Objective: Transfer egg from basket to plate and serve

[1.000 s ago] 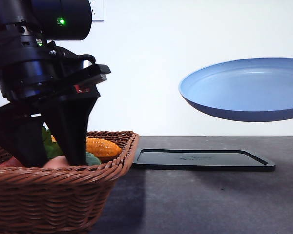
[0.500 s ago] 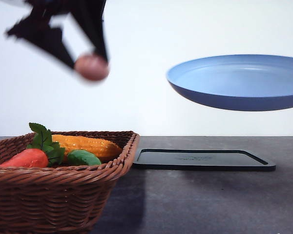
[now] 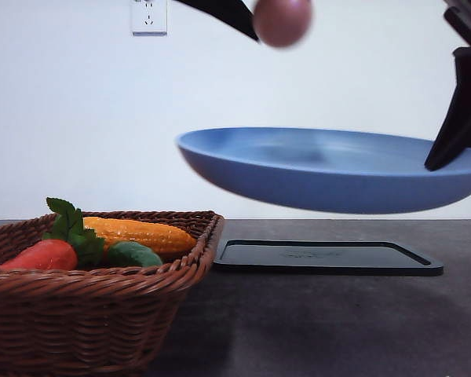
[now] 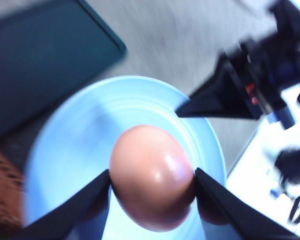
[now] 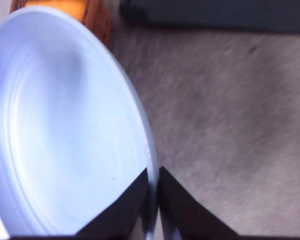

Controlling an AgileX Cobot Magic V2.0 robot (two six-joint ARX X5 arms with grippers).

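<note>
The basket (image 3: 94,290) in the foreground holds only vegetables; the egg (image 4: 152,177) is already out, pinched between the left gripper (image 4: 152,186) jaws and hanging above the plate (image 3: 330,169). The right gripper (image 5: 153,197) has its jaws nipped narrow on the plate's rim, holding it in the air over the black tray (image 3: 326,257). Lowering the egg onto the plate and serving are left. No readable writing or brand shows.

The left gripper (image 4: 152,182) is hanging high in the air, its two dark fingers (image 4: 85,205) pressing the egg (image 4: 152,175) between them. The right gripper (image 5: 153,200) is pinching the rim of the plate (image 5: 65,125), holding it aloft.
</note>
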